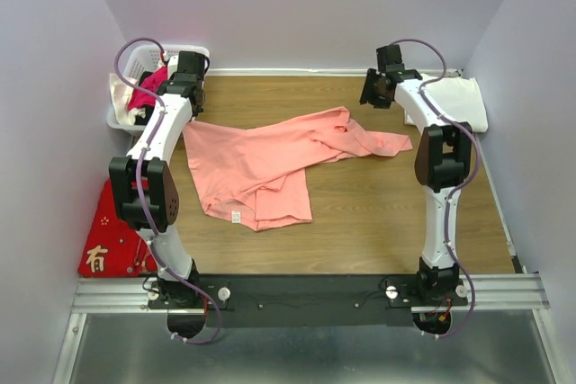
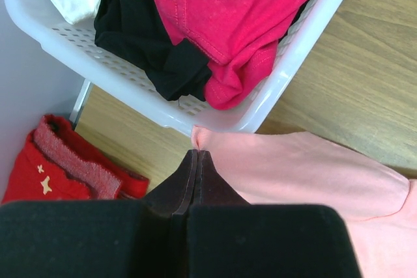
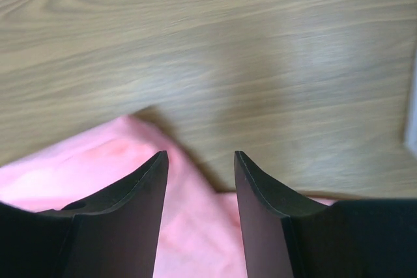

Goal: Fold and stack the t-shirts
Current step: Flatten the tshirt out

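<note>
Top view: salmon-pink t-shirt (image 1: 261, 164) lies rumpled and unfolded mid-table (image 1: 360, 222), one sleeve trailing right. White t-shirt (image 1: 463, 101) sits folded at the far right edge. Basket (image 1: 121, 119) at the far left corner, clothes inside. Red cloth (image 1: 101, 245) with gold characters lies near left, on the wood. Left arm (image 1: 153, 146) reaches far-left, its wrist end over the pink shirt's far-left corner, just beside the basket. Right arm (image 1: 441, 159) reaches far, its wrist end above bare wood beyond the pink sleeve.

Left wrist view: left gripper (image 2: 197, 155) is clenched, fingers (image 2: 179, 183) pressed flat together. The pink shirt's corner pokes out right at the tips, so it looks pinched there. The rest of the shirt spreads right over the wood. Basket rim is just past the tips, holding a red garment (image 2: 241, 17), a black garment (image 2: 140, 37) and a bit of white fabric. Red cloth shows at the left.

Right wrist view: right gripper (image 3: 199, 155) is released, jaws apart with nothing between them. Pink shirt fabric lies under the fingers (image 3: 146, 193), bare wood beyond the tips. Cannot tell whether the tips touch the fabric.
</note>
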You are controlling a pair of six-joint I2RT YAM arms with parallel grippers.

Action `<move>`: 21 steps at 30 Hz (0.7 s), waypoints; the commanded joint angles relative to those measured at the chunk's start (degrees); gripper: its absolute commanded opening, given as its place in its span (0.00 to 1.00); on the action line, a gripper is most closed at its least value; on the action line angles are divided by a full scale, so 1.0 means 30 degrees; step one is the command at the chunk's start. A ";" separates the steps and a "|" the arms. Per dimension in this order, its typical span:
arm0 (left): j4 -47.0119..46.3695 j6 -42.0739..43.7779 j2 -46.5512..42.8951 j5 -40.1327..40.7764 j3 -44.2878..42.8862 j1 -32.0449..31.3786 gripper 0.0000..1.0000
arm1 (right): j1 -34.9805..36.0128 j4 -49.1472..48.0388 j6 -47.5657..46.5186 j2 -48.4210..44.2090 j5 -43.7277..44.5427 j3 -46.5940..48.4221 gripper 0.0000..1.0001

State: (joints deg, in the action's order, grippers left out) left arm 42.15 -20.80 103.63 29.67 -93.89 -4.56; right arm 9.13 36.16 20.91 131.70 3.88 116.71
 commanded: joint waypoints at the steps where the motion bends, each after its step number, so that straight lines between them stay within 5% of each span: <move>1: -0.0105 0.0077 -0.0034 -0.0163 -0.0198 0.0084 0.00 | 0.0824 0.0075 -0.0523 -0.0892 -0.2579 -0.0755 0.54; 21: -0.0281 0.0165 0.0142 -0.0574 0.0007 0.0084 0.00 | 0.1528 0.0163 -0.1138 0.0807 -0.5365 -0.1284 0.52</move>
State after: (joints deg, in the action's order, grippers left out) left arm 42.09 -20.78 103.66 28.60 -93.89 -4.56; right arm 12.97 36.12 18.39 132.14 -9.63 113.97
